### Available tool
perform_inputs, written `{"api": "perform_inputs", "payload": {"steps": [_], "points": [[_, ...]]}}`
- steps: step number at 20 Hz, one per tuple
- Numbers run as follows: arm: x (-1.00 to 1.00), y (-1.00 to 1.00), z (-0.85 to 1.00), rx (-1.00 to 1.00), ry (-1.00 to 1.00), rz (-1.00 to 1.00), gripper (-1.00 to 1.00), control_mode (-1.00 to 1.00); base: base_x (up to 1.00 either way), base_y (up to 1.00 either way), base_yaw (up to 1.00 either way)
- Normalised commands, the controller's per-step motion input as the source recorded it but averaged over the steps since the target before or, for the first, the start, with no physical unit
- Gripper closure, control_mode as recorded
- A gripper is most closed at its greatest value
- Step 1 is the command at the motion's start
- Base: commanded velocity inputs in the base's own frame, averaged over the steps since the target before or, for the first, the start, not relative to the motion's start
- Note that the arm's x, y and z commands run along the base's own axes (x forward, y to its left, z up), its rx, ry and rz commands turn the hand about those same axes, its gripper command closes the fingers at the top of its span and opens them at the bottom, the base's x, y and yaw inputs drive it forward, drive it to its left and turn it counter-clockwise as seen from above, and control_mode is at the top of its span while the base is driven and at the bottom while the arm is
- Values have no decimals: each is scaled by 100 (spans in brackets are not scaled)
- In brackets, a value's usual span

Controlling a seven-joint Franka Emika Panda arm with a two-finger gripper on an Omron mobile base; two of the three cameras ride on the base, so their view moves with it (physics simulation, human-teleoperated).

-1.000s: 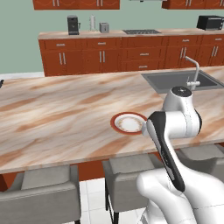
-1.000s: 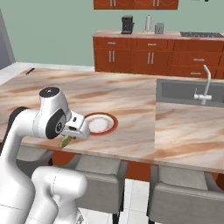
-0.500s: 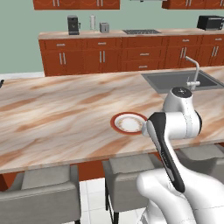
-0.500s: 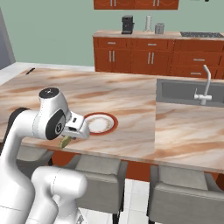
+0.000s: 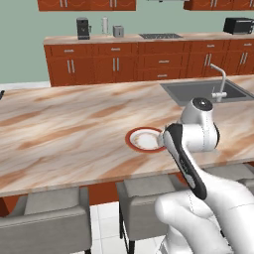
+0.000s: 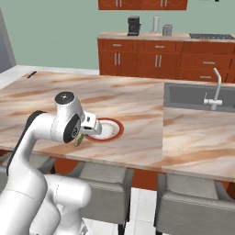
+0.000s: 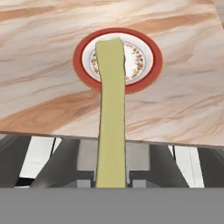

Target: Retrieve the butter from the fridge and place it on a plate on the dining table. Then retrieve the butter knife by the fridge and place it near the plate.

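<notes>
Hand view: fingers (image 7: pixel 112 177) clamped on butter (image 7: pixel 111 109), arm folded low beside plate (image 7: pixel 151 65) at dining table (image 7: pixel 183 109) edge.

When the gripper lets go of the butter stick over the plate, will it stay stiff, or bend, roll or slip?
The butter juts straight out of the gripper without sagging, so probably stiff. Its faces look flat, so it should lie rather than roll. The plate is shallow, so the long stick might overhang the rim.

Legible text, labels, brands, numbers, signs: none in any view. Small appliances on the back worktop and the cabinet fronts show no readable markings.
</notes>
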Motion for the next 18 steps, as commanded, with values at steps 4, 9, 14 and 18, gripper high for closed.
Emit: {"api": "perform_inputs", "payload": {"steps": [4, 9, 14, 18], "points": [[100, 0, 0, 0, 0, 10, 100, -100, 0, 0, 0], [100, 10, 0, -3, 7, 0, 100, -100, 0, 0, 0], [94, 3, -1, -9, 13, 0, 100, -100, 0, 0, 0], [74, 0, -22, -9, 4, 0, 100, -100, 0, 0, 0]]}}
